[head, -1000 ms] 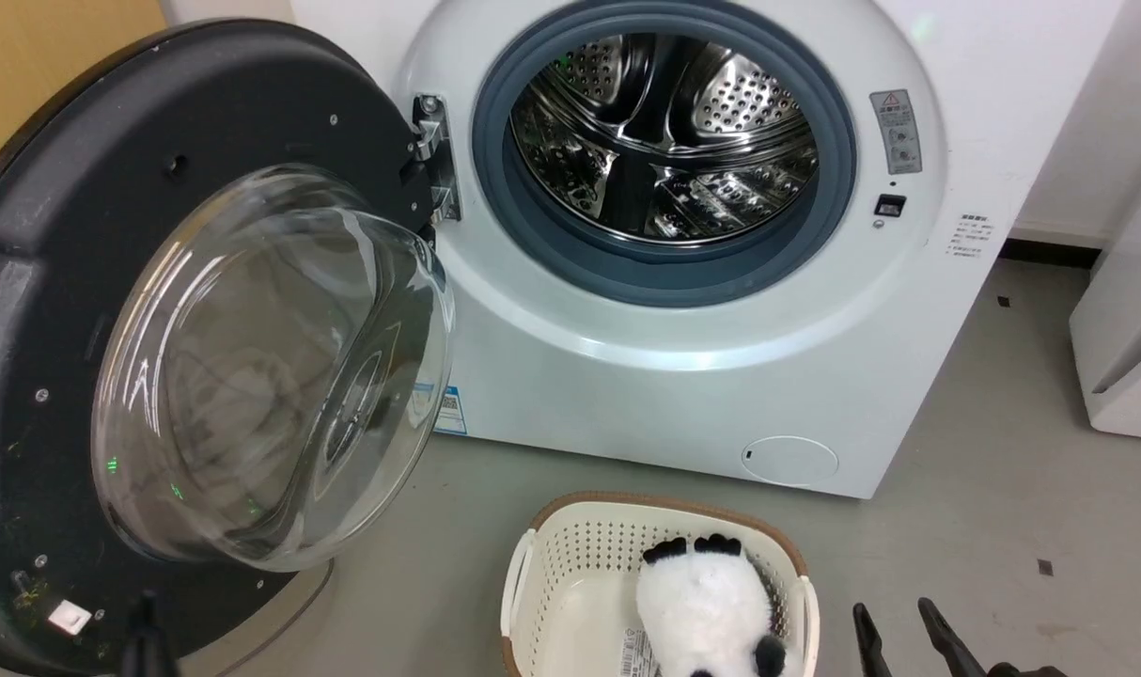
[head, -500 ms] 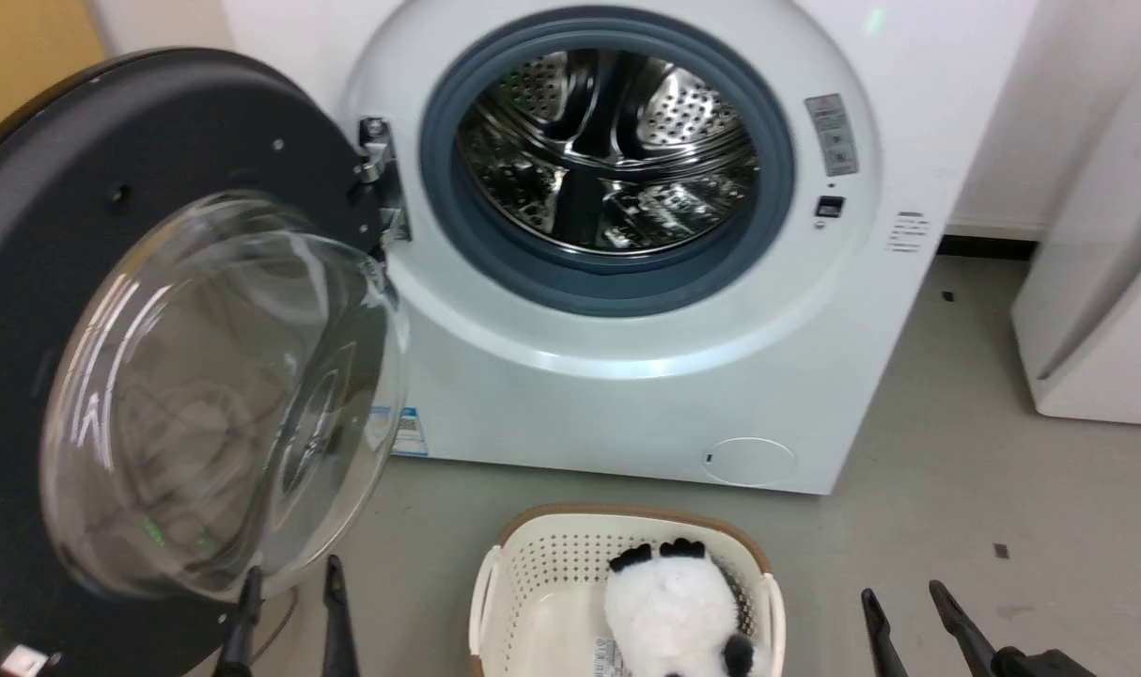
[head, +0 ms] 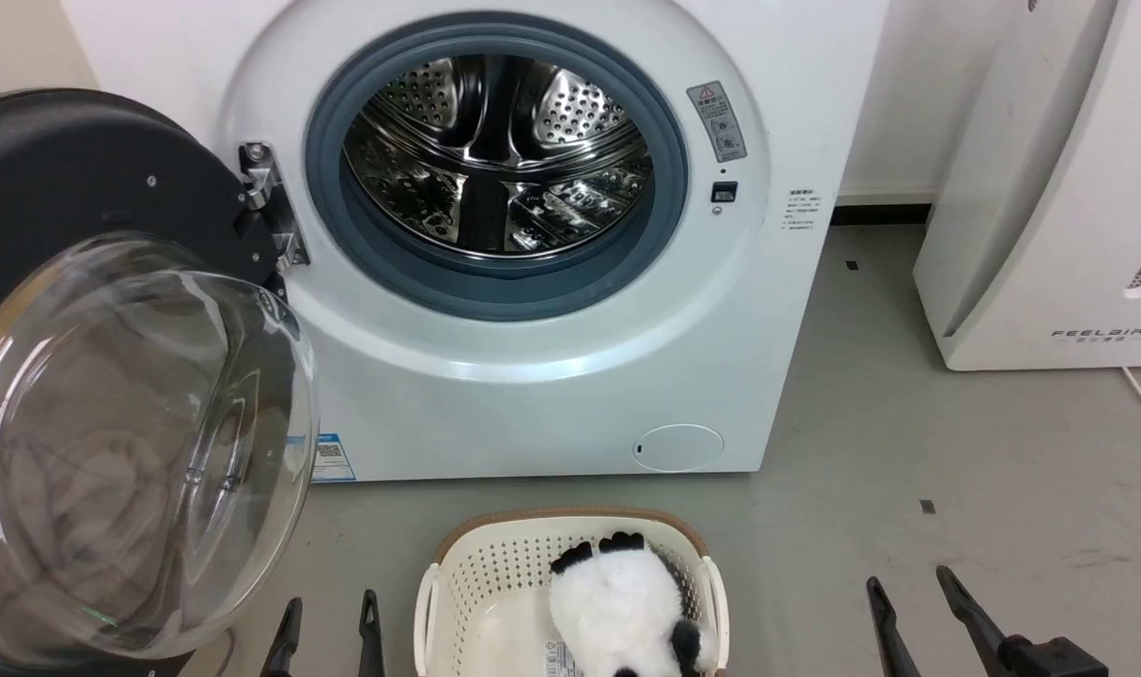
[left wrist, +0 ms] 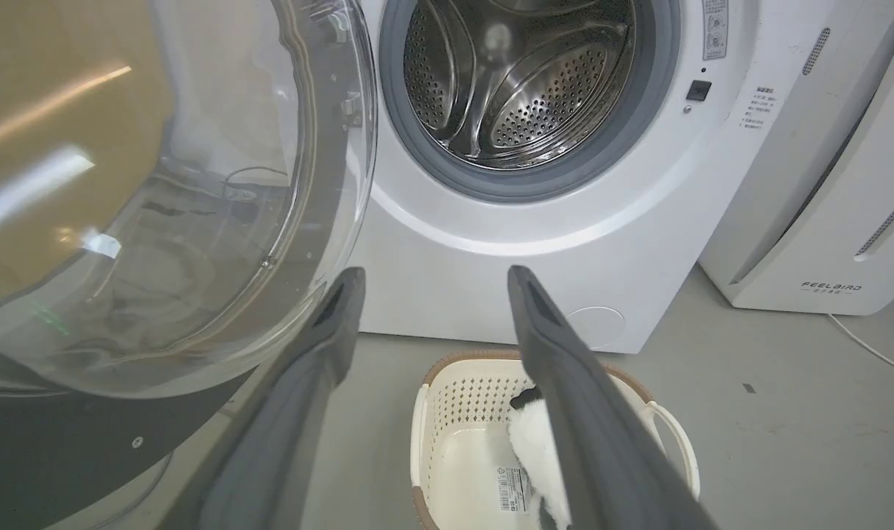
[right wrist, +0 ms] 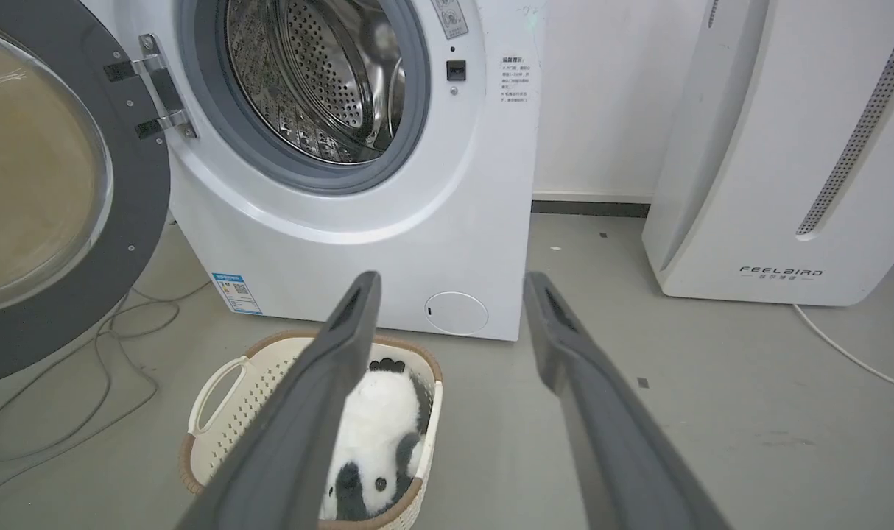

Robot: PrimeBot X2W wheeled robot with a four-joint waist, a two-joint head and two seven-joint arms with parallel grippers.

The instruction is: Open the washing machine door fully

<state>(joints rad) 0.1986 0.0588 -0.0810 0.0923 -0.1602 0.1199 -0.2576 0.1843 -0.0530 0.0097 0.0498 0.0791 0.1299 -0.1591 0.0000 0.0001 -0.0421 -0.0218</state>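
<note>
The washing machine (head: 533,395) (left wrist: 454,272) (right wrist: 358,243) is a white front-loader whose steel drum mouth stands uncovered. The washing machine door (head: 110,395) (left wrist: 160,184) (right wrist: 42,206) is swung wide to the left on its metal hinge (head: 268,202), its dark inner face and domed glass turned toward me. My left gripper (head: 332,606) (left wrist: 432,283) is open near the floor, just below and right of the glass dome, touching nothing. My right gripper (head: 909,578) (right wrist: 453,287) is open at the lower right, with empty space between its fingers.
A cream laundry basket (head: 467,583) (left wrist: 447,412) (right wrist: 226,412) holding a plush panda (head: 617,602) (right wrist: 373,427) sits on the floor before the machine. A white FEELBIRD appliance (head: 1050,188) (right wrist: 786,147) stands to the right. Cables (right wrist: 64,383) lie on the floor under the door.
The camera has turned right, so the whole scene slid left and the FEELBIRD appliance came into view. My left gripper's fingers have come away from the door edge and now stand apart from it.
</note>
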